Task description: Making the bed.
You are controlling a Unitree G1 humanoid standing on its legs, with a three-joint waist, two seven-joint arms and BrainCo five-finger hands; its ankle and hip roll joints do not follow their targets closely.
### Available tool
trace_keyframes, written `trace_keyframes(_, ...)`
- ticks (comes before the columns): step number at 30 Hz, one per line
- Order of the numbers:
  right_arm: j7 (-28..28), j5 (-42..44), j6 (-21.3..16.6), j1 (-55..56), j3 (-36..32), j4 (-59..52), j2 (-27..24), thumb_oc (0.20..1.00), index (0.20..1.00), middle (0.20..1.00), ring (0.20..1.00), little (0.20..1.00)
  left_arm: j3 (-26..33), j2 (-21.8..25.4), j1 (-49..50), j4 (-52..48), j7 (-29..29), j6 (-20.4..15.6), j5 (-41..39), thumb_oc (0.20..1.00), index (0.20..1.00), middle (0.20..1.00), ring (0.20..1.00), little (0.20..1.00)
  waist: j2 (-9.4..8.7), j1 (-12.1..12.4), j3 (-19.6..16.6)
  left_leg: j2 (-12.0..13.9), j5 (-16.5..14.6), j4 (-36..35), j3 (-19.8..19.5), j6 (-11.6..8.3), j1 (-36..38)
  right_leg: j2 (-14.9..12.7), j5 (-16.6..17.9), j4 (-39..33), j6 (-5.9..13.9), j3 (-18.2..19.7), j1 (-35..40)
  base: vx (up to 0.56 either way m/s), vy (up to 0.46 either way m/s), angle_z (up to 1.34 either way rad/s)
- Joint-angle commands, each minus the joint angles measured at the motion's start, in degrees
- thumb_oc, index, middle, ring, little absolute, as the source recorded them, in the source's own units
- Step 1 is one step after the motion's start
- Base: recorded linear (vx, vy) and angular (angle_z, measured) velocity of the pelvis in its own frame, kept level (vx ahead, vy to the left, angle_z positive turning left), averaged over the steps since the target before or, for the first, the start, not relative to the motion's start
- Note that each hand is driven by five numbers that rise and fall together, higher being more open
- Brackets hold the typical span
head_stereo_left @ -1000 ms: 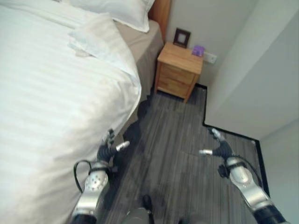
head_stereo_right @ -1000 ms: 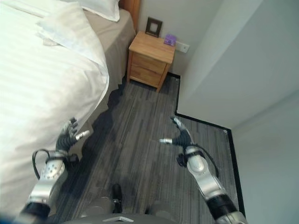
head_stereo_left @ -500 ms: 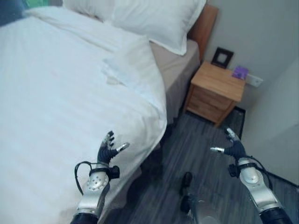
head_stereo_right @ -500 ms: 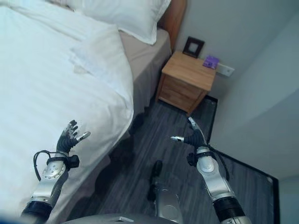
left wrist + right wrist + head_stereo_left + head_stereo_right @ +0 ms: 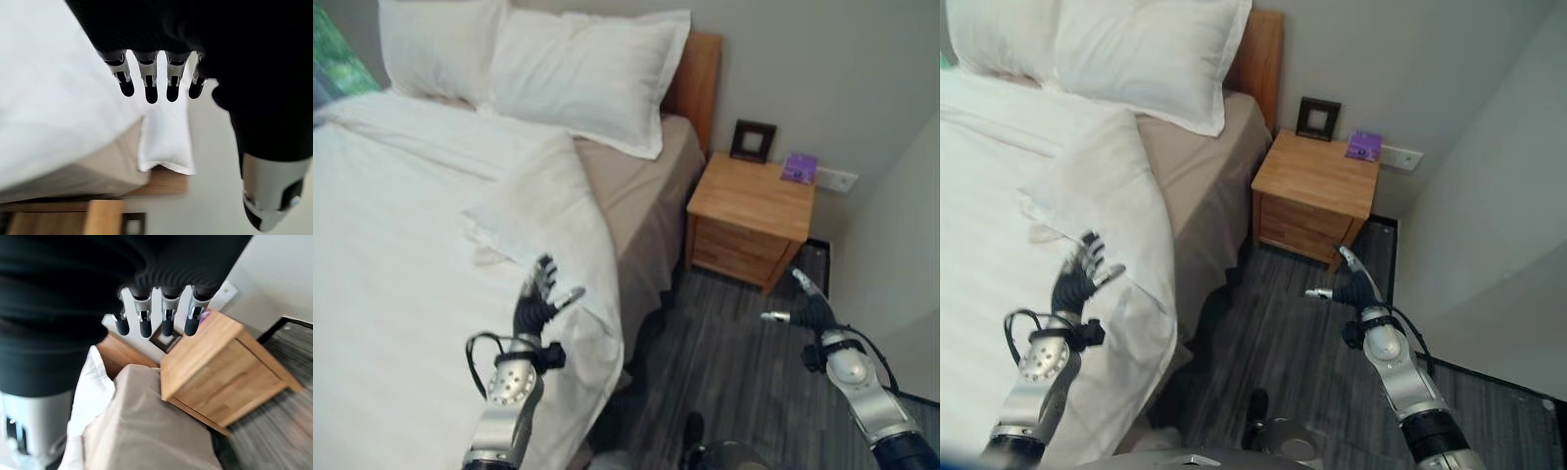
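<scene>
The duvet is spread over the bed, its corner folded back at 10 o'clock from the left hand. It is judged soft, light and floppy, best pinched at that folded edge. Both hands are held spread and empty, the right hand above the floor at 3 o'clock

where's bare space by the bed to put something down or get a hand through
Free: the nightstand top in front of the frame and purple item; the bare sheet between duvet and bed edge. The floor between bed and wall is open. Crowded: the pillows at the headboard.
</scene>
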Motion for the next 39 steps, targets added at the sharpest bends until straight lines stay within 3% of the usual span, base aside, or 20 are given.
trace_keyframes(1,0.65,1.11,-4.05,-2.76,0.32,-2.98,-3.02,1.0,1.0,1.0,1.0,1.0,3.41,2.08,-0.42,-4.63,-0.15,-5.68,-2.91,1.0,1.0,1.0,1.0,1.0,1.55,0.05,0.39,-1.21,5.9,-12.27,3.68,3.57,0.18,-5.43,-6.73,-2.15,11.4,-0.26,6.69,0.26,0.006,-0.03)
trace_keyframes(3,0.39,1.03,-4.57,-3.49,0.36,-3.2,-3.35,1.0,1.0,1.0,1.0,1.0,4.07,2.04,-0.04,-5.7,-0.63,-6.2,-4.07,1.0,1.0,1.0,1.0,1.0,2.61,0.16,0.33,-1.91,9.06,-16.35,7.83,3.11,-1.77,-3.6,-8.41,-2.15,11.12,-0.53,8.34,0.3,-0.016,0.2)
trace_keyframes(5,0.27,1.04,-4.7,-4.12,0.36,-3.75,-3.29,1.0,1.0,1.0,1.0,1.0,4.05,1.61,0.27,-6.13,-0.72,-6.28,-4.85,1.0,1.0,1.0,1.0,1.0,2.87,0.58,0.02,-1.84,10.15,-18.1,10.8,2.51,-2.56,-2.57,-10.6,-2.15,10.97,-0.44,10.94,0.35,0.0,0.33)
trace_keyframes(6,0.56,0.58,-4.65,-4.13,0.24,-4.3,-3.22,1.0,1.0,1.0,1.0,1.0,4.04,1.37,0.52,-6.38,-1.39,-6.07,-5.58,1.0,1.0,1.0,1.0,1.0,3.03,0.86,-0.45,-1.97,10.74,-21.14,12.14,3.64,-0.98,-2.01,-10.38,-2.15,10.81,-1.07,11.44,0.28,0.053,0.29)
trace_keyframes(9,0.97,-0.69,-4.54,-4.16,0.95,-4.37,-2.83,1.0,1.0,1.0,1.0,1.0,3.66,1.51,1.08,-6.26,-1.58,-5.67,-5.75,1.0,1.0,1.0,1.0,1.0,2.69,0.68,-1.27,-3.7,10.76,-25.22,11.2,5.07,2.48,-2.14,-10.13,-0.79,11.31,-1.94,12.54,0.26,0.063,-0.06)
trace_keyframes(11,1.27,-2.56,-4.63,-5.01,1.41,-3.98,-1.84,1.0,1.0,1.0,1.0,1.0,3.35,3.28,-0.49,-6.05,-1.34,-5.17,-5.29,1.0,1.0,1.0,1.0,1.0,1.61,0.89,-1.51,-4.06,8.99,-28.21,11.82,6.96,6.68,-4.05,-9.87,13.4,14.86,-4.04,8.46,0.25,0.071,0.13)
trace_keyframes(12,1.26,-2.57,-4.64,-5.07,1.43,-3.94,-1.81,1.0,1.0,1.0,1.0,1.0,3.38,3.3,-0.51,-6.06,-1.32,-5.16,-5.28,1.0,1.0,1.0,1.0,1.0,1.52,0.9,-1.51,-4.2,9.02,-28.33,11.87,7.05,6.7,-4.26,-10.15,13.94,14.95,-3.98,8.17,0.19,0.103,0.15)
trace_keyframes(13,1.16,-3.59,-4.48,-7.22,2.49,-3.84,-1.55,1.0,1.0,1.0,1.0,1.0,2.99,4.31,-1.7,-6.22,-0.63,-5.36,-5.16,1.0,1.0,1.0,1.0,1.0,1.84,-0.01,-0.67,-4.04,8.19,-30.68,11.5,8.35,10.21,-7.44,-5.86,26.16,19.24,-4.75,2.4,0.16,0.073,0.0)
trace_keyframes(15,0.79,-4.3,-4.26,-9.24,3.11,-4.01,-1.75,1.0,1.0,1.0,1.0,1.0,3.14,4.99,-2.6,-6.67,0.36,-5.93,-5.28,1.0,1.0,1.0,1.0,1.0,2.4,-0.64,0.14,-3.38,7.89,-32.09,10.66,8.87,12.16,-9.74,-2.39,34.74,20.78,-4.73,-1.76,0.23,0.017,0.34)
trace_keyframes(16,0.49,-4.49,-4.37,-9.74,2.85,-4.79,-2.32,1.0,1.0,1.0,1.0,1.0,3.52,5.1,-2.59,-7.15,0.44,-6.21,-5.81,1.0,1.0,1.0,1.0,1.0,2.49,-0.64,0.18,-3.19,7.55,-32.41,10.05,8.78,12.67,-11.28,-2.23,34.81,20.43,-4.93,-2.37,0.23,-0.055,0.66)
trace_keyframes(18,0.13,-4.71,-4.6,-10.61,2.57,-6.06,-3.11,1.0,1.0,1.0,1.0,1.0,4.37,5.51,-2.12,-8.23,0.56,-6.83,-6.17,1.0,1.0,1.0,1.0,1.0,2.65,-0.52,0.14,-2.7,7.72,-32.75,8.85,8.38,12.46,-12.44,-2.91,31.93,19.02,-5.04,-2.85,0.2,-0.119,0.68)
trace_keyframes(21,-0.82,-5.02,-4.71,-12.12,2.07,-7.26,-4.66,1.0,1.0,1.0,1.0,1.0,5.58,6.86,-2.4,-9.56,1.15,-7.88,-6.84,1.0,1.0,1.0,1.0,1.0,1.94,-0.12,-0.19,-1.74,7.95,-32.75,5.21,6.61,11.41,-12.27,-5.11,21.81,16.84,-0.56,-2.98,0.21,-0.262,0.78)
trace_keyframes(24,-1.88,-5.66,-4.24,-10.94,0.22,-8.29,-5.67,1.0,1.0,1.0,1.0,1.0,6.1,7.4,-4.21,-9.45,1.16,-8.59,-8.51,1.0,1.0,1.0,1.0,1.0,0.96,-0.23,-0.48,-1.63,7.93,-32.75,-1.85,5.17,10.0,-11.59,-3.98,12.76,16.42,12.11,-2.85,0.2,-0.398,1.29)
trace_keyframes(26,-2.52,-6.57,-3.79,-8.81,-1.55,-8.58,-5.92,1.0,1.0,1.0,1.0,1.0,5.75,7.81,-5.92,-8.07,1.69,-8.56,-8.75,1.0,1.0,1.0,1.0,1.0,0.19,-0.78,-0.79,-1.41,8.57,-32.75,-8.32,4.34,8.5,-10.95,-2.68,12.38,16.95,22.09,-2.18,0.15,-0.454,1.89)
trace_keyframes(28,-2.57,-7.06,-3.37,-7.42,-2.1,-8.83,-6.27,1.0,1.0,1.0,1.0,1.0,5.81,8.06,-6.37,-6.58,2.0,-8.4,-9.45,1.0,1.0,1.0,1.0,1.0,-0.32,-1.25,-1.26,-0.78,8.81,-32.72,-12.44,3.59,7.9,-10.48,-2.57,12.03,16.83,27.29,-1.19,0.17,-0.458,2.15)
trace_keyframes(30,-2.47,-7.26,-3.22,-7.68,-1.71,-8.58,-6.41,1.0,1.0,1.0,1.0,1.0,6.33,8.21,-6.04,-5.45,2.24,-8.28,-9.66,1.0,1.0,1.0,1.0,1.0,-0.6,-1.23,-1.54,-0.08,8.94,-32.68,-13.89,2.95,7.85,-10.52,-2.73,10.85,16.55,27.67,-0.43,0.12,-0.405,1.6)
trace_keyframes(32,-1.29,-7.2,-2.98,-9.62,0.3,-8.4,-6.97,1.0,1.0,1.0,1.0,1.0,9.85,8.0,-2.31,-2.95,3.17,-7.64,-9.73,1.0,1.0,1.0,1.0,1.0,-1.15,1.12,-3.05,2.27,9.84,-32.67,-14.52,1.53,7.58,-10.68,-5.33,4.87,16.03,23.48,2.76,0.17,-0.558,0.5)
trace_keyframes(36,0.07,-6.73,-3.05,-13.81,3.08,-6.75,-11.27,1.0,1.0,1.0,1.0,1.0,13.83,5.97,1.47,-0.23,3.96,-7.72,-11.83,1.0,1.0,1.0,1.0,1.0,0.02,3.36,-2.96,5.87,14.72,-32.75,-15.45,-2.43,5.16,-8.0,-8.16,-2.15,14.59,18.98,7.36,0.02,-0.379,0.23)
trace_keyframes(37,-0.01,-6.43,-3.07,-14.46,3.08,-6.13,-12.71,1.0,1.0,1.0,1.0,1.0,13.95,5.59,0.95,0.06,4.27,-7.78,-12.1,1.0,1.0,1.0,1.0,1.0,0.46,3.15,-2.33,6.32,16.64,-32.75,-14.66,-2.79,3.3,-7.52,-8.83,-2.15,14.24,16.98,7.53,-0.14,-0.248,0.3)
trace_keyframes(39,-0.56,-7.19,-2.36,-14.71,2.0,-4.84,-16.01,1.0,1.0,1.0,1.0,1.0,14.16,5.12,0.25,0.18,4.24,-7.94,-13.04,1.0,1.0,1.0,1.0,1.0,-0.47,1.53,-1.22,6.58,16.36,-32.75,-6.03,-1.2,2.06,-8.01,-9.83,-2.15,13.73,13.11,7.75,-0.17,-0.225,0.5)
